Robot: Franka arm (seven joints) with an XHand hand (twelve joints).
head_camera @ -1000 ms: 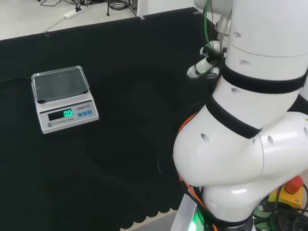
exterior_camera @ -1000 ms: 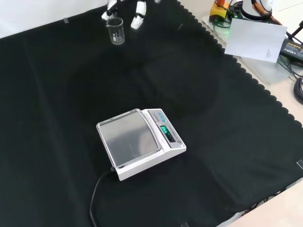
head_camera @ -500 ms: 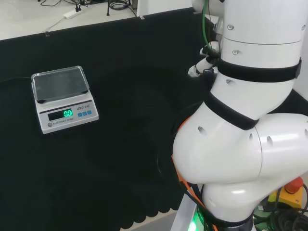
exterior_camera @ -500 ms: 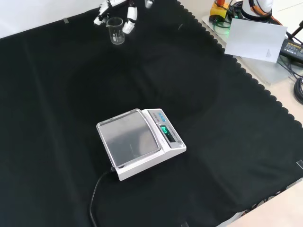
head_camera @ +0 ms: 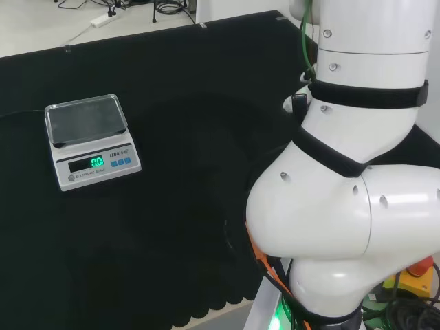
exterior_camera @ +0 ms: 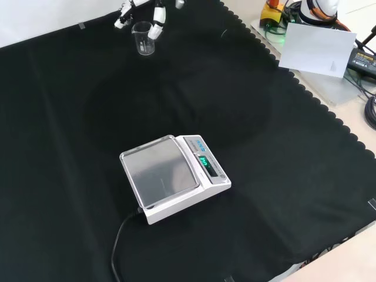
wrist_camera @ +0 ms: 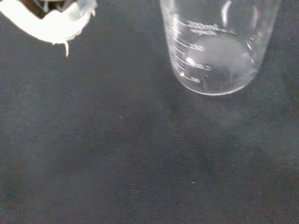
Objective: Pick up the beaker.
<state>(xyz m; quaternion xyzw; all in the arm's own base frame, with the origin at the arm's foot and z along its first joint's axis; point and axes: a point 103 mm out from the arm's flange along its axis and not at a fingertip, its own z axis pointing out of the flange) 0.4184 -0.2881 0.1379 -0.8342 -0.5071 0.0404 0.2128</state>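
Looking over the arm in the head view, the white links stand at the right and a scale [head_camera: 91,141] sits on the black counter [head_camera: 192,172] at the left.

In the front view, the beaker [exterior_camera: 143,38] stands upright at the far edge, the hand [exterior_camera: 141,13] just above it, fingers spread to either side of the rim, not yet closed.

The wrist view shows the beaker [wrist_camera: 217,44] clear and empty: probably light, rigid, slick and breakable. Best taken round the mid-wall, thumb opposite fingers.
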